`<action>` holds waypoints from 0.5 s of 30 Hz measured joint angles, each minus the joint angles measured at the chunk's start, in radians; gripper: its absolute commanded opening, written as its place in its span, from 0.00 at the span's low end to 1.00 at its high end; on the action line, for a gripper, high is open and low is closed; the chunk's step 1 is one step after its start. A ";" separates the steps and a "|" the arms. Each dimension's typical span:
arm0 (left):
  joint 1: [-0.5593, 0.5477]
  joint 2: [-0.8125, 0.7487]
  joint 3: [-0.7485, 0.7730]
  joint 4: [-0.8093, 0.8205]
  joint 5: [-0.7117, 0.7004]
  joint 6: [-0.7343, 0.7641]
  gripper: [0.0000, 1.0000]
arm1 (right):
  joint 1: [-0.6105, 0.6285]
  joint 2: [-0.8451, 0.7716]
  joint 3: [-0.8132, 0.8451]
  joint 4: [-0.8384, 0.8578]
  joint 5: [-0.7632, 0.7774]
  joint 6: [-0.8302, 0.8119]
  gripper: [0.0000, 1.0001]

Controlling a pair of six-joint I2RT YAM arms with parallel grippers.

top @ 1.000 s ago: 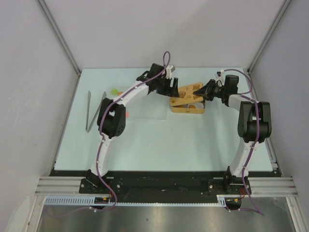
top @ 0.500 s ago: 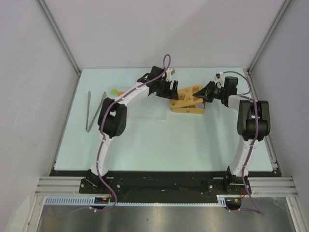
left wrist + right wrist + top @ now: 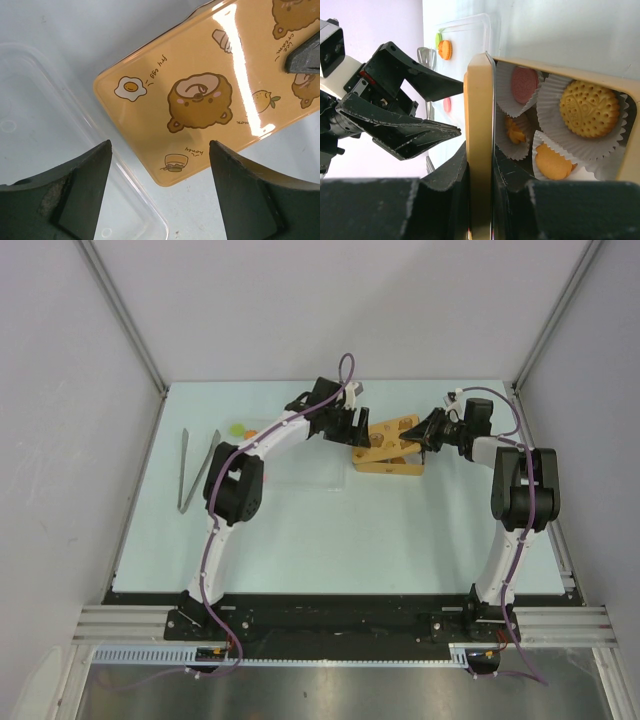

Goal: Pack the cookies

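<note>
Nearest of the group, the box (image 3: 385,468) holds four cookies (image 3: 590,111) in paper cups (image 3: 612,137) (one pink-red, two orange, one golden-yellow). Just beyond, the right gripper (image 3: 480,172) pinches the raised lid (image 3: 480,100) by its edge, and the left gripper (image 3: 160,150) hovers spread above it. Far left lie three loose: an orange cookie (image 3: 445,49), a green cookie (image 3: 438,39), a pink cookie (image 3: 447,105). Packing seems unfinished; next, probably, move the left gripper in to the lid, then lower the lid

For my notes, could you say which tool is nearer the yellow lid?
Right. The right tool grips the edge of the yellow lid; the left tool is open, pointing at its face.
</note>
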 measured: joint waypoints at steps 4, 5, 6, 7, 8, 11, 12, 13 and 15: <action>-0.004 0.005 0.000 0.000 0.013 -0.005 0.84 | -0.001 0.000 0.000 0.000 0.000 0.000 0.02; -0.005 0.006 0.000 0.000 0.018 -0.009 0.84 | -0.002 0.000 0.000 0.000 0.000 0.000 0.02; -0.005 0.009 0.000 0.000 0.023 -0.012 0.84 | -0.002 0.000 0.000 0.000 0.000 0.000 0.03; -0.005 0.013 0.000 0.000 0.028 -0.018 0.84 | -0.002 0.000 0.000 0.000 0.000 0.000 0.03; -0.005 0.016 0.000 0.000 0.035 -0.021 0.84 | -0.003 0.000 0.000 -0.001 -0.001 0.000 0.03; -0.005 0.026 0.000 0.001 0.055 -0.035 0.84 | -0.004 0.000 0.000 -0.001 -0.002 0.000 0.04; -0.005 0.028 0.000 0.001 0.061 -0.038 0.85 | -0.005 0.001 0.000 0.000 -0.004 0.000 0.04; -0.005 0.031 0.000 0.001 0.069 -0.043 0.85 | -0.006 0.002 0.000 0.000 -0.004 0.000 0.04; -0.005 0.034 0.000 0.004 0.081 -0.053 0.85 | -0.006 0.004 0.000 0.000 -0.006 0.000 0.04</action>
